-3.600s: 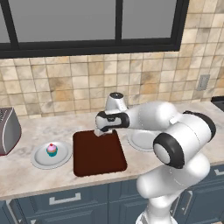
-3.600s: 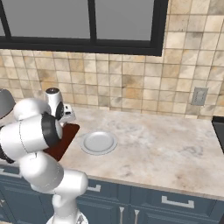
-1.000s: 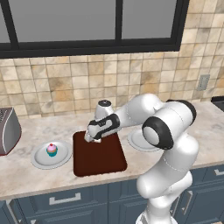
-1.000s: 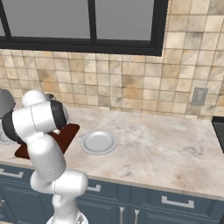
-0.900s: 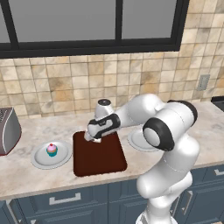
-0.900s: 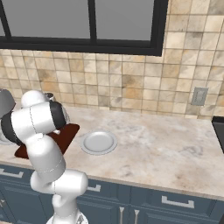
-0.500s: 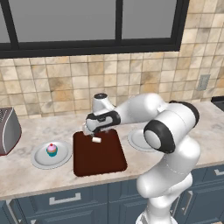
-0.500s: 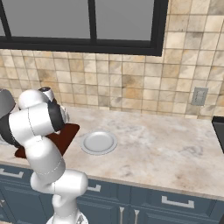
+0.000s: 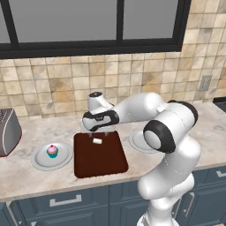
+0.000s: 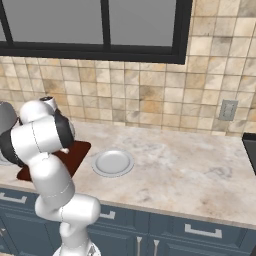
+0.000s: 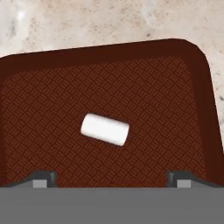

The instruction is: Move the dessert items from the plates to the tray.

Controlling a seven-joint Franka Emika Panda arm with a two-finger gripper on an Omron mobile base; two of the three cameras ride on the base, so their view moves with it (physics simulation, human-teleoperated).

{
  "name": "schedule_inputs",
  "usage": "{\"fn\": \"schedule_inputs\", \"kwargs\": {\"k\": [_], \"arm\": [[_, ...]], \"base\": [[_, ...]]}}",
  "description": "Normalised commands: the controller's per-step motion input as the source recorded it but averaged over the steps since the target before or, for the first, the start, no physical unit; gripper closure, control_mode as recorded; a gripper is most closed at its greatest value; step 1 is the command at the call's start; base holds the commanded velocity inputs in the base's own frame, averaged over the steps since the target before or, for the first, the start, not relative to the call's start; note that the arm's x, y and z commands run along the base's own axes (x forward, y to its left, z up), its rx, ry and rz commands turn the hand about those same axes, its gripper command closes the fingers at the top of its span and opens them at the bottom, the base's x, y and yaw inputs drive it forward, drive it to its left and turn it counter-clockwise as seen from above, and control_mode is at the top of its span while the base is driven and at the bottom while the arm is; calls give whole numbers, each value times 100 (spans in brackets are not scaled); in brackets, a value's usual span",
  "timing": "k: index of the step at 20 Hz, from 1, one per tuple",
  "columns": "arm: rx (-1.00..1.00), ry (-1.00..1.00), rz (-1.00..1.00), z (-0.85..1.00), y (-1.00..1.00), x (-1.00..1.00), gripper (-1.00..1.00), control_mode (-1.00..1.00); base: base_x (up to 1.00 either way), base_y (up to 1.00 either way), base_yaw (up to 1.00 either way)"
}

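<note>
White block (image 11: 105,129) lies loose on the tray (image 9: 99,166), far end — claw (image 9: 98,132) hangs just above, jaws wide, nothing held. Cupcake (image 9: 52,151) sits on left plate (image 9: 39,161) w/ tray beside it — prob. next pick.

We've got the white block (image 9: 97,141) sitting on the tray (image 9: 106,163), between the cupcake's plate (image 9: 37,162) on the left and the other plate (image 9: 136,140) on the right.

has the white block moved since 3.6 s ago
Yes. It was up in the pincer then; now the white block lies on the tray near its far edge, below the open pincer.
</note>
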Motion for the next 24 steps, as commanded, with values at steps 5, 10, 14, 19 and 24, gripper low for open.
{"fn": "schedule_inputs", "kwargs": {"k": [5, 10, 14, 19, 24], "arm": [[0, -3, 3, 1, 36, -14, -100, -100], [0, -3, 16, 1, 20, -16, -100, -100], [2, -2, 28, 7, 8, -11, -100, -100], [1, 0, 28, 14, 19, -1, -100, -100], [0, 0, 20, 7, 39, 0, -100, -100]], "base": [[0, 0, 0], [0, 0, 0], [0, 0, 0], [0, 0, 0], [0, 0, 0]]}}
